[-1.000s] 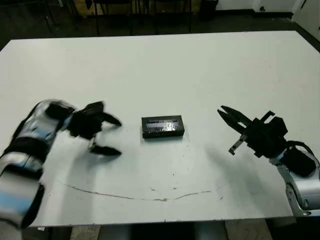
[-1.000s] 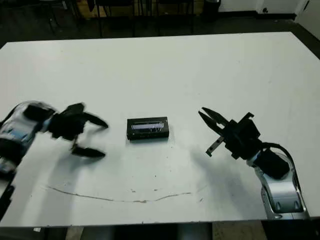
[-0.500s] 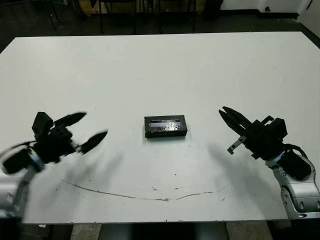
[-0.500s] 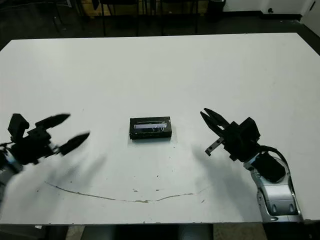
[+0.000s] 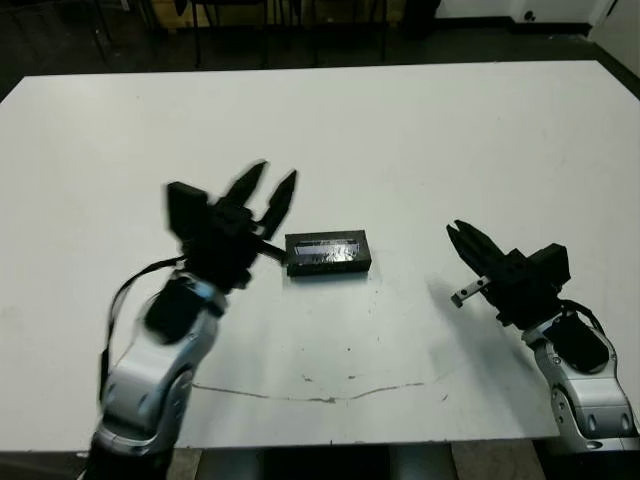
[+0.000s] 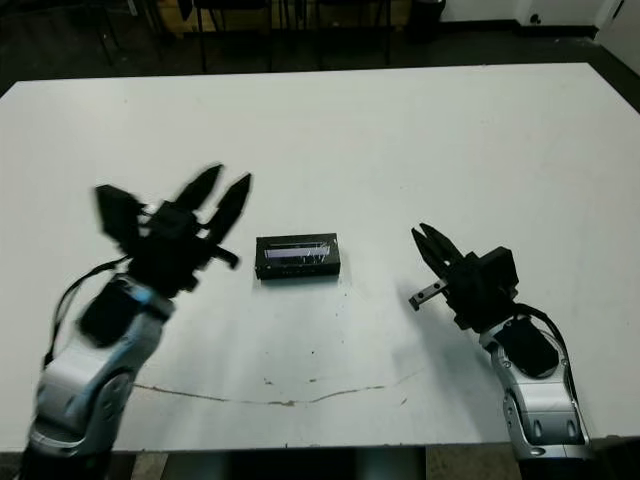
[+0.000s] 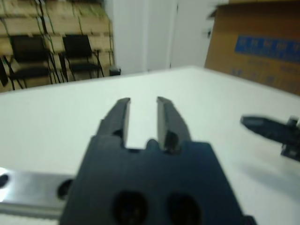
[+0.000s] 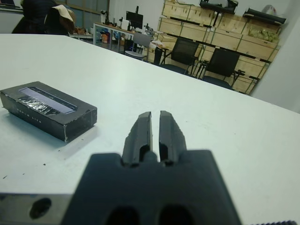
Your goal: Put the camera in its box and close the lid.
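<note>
The black lid, with its glossy grey-blue panel up, sits flush on the box at the table's middle, so the box stands closed. The camera is hidden from every view. My left gripper hangs raised just left of the box, fingers open and pointing up and away, nothing between them. It shows the same open gap in the left wrist view. My right gripper rests low to the right of the box, well apart from it, shut and empty. The right wrist view shows the lid beyond the fingertips.
A thin dark line runs across the white table near its front edge. Chairs and stacked crates stand beyond the far edge. A large cardboard carton shows past the table in the left wrist view.
My left arm swung from the front left of the table up and in toward the box, and its fingers drew closer together. The right arm barely shifted. The box stayed put.
</note>
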Controlling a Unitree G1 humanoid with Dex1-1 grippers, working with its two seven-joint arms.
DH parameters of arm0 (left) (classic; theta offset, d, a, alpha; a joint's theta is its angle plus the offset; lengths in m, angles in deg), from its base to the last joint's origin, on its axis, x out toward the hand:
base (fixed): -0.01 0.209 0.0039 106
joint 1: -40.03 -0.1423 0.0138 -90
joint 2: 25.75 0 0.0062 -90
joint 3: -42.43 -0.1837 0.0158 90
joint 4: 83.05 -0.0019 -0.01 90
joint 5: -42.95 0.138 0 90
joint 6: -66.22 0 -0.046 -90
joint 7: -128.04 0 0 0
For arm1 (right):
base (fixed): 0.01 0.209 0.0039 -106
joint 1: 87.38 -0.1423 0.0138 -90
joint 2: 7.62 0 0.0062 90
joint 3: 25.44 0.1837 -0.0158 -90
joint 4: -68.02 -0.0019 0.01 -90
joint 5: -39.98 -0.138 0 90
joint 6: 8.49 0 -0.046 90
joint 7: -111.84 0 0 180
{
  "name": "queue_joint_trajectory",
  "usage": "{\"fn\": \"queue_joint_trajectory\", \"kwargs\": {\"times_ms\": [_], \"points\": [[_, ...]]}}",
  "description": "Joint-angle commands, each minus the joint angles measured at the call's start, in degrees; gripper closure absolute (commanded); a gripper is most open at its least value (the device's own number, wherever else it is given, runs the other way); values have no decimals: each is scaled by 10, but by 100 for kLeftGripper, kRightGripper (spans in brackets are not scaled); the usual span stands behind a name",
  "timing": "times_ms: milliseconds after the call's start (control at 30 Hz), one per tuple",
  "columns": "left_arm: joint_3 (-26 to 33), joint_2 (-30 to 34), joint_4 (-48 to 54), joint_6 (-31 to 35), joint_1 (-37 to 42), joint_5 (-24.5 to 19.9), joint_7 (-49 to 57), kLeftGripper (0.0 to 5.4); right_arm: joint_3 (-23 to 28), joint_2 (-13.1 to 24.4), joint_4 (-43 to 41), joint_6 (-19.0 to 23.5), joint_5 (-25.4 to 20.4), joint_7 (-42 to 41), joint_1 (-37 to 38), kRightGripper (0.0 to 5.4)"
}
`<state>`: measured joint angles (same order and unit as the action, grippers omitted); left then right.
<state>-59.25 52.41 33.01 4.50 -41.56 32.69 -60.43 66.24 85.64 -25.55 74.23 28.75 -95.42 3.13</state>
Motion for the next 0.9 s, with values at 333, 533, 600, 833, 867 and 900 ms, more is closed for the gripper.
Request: {"fn": "queue_joint_trajectory", "kwargs": {"times_ms": [333, 533, 600, 833, 867, 900], "points": [[-61, -58, -150, 115, 69, 83, 59, 538, -5, -2, -34, 48, 20, 24, 11, 540], [-80, -63, -198, 99, 51, 99, 51, 538, -3, -3, -45, 56, 17, 23, 13, 540], [-89, -60, -202, 100, 44, 107, 47, 538, -5, -1, -46, 58, 23, 25, 12, 540], [-102, -56, -188, 121, 27, 117, 32, 538, -6, -3, -57, 80, 18, 27, 12, 540], [-100, -55, -188, 121, 25, 116, 29, 538, -6, -3, -55, 78, 16, 25, 11, 540], [-99, -54, -190, 120, 23, 116, 27, 538, -6, -3, -55, 77, 16, 25, 11, 540]]}}
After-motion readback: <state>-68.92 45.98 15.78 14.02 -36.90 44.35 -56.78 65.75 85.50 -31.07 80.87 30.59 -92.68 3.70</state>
